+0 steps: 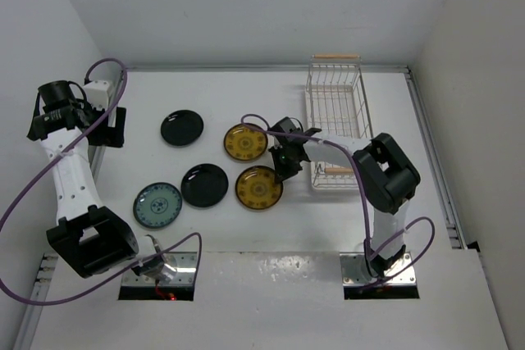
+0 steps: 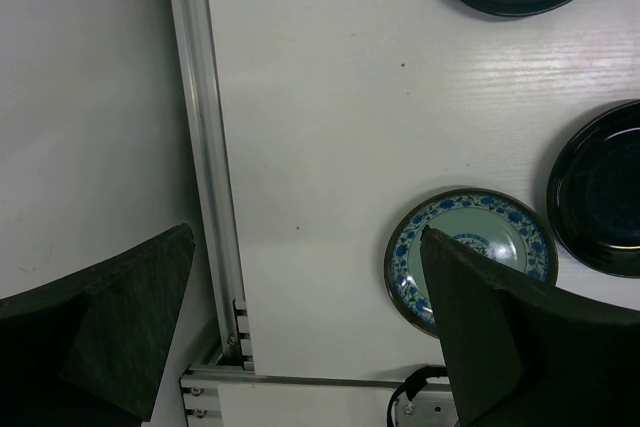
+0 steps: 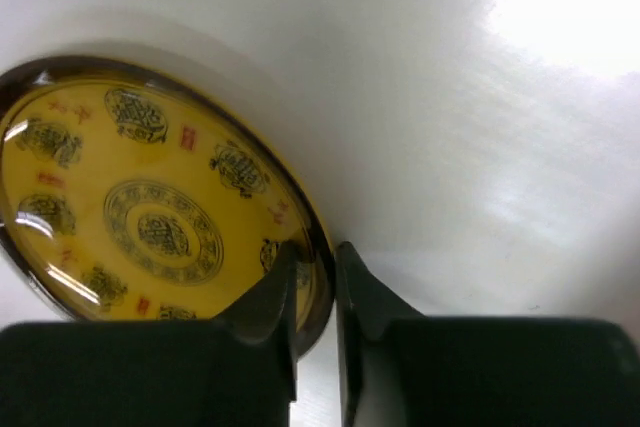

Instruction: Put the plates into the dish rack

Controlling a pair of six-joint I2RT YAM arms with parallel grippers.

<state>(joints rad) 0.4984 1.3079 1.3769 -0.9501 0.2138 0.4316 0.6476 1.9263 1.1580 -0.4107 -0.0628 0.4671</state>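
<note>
**Rim grip: right end effector (image 3: 315,292) on near yellow plate (image 3: 160,227)**

Five small round plates lie flat on the white worktop (image 1: 246,88), all left of the rack (image 1: 335,108). Two are glossy black: the far black plate (image 1: 181,128) and the near black plate (image 1: 204,185). Two are mustard yellow with dark ornamental medallions and a dark rim: the far yellow plate (image 1: 245,143) and the near yellow plate. The one teal plate (image 1: 157,205) is pale with blue patterning and sits at the near left.

The single rack is a white wire basket with a wooden bar at each short end, at the far right.

The right end effector is almost closed. It has one finger inside and one outside the near yellow plate's far right rim, clamping it. I cannot tell whether the plate is lifted.

The left end effector (image 2: 305,237) hangs wide open and empty near the worktop's left edge.
</note>
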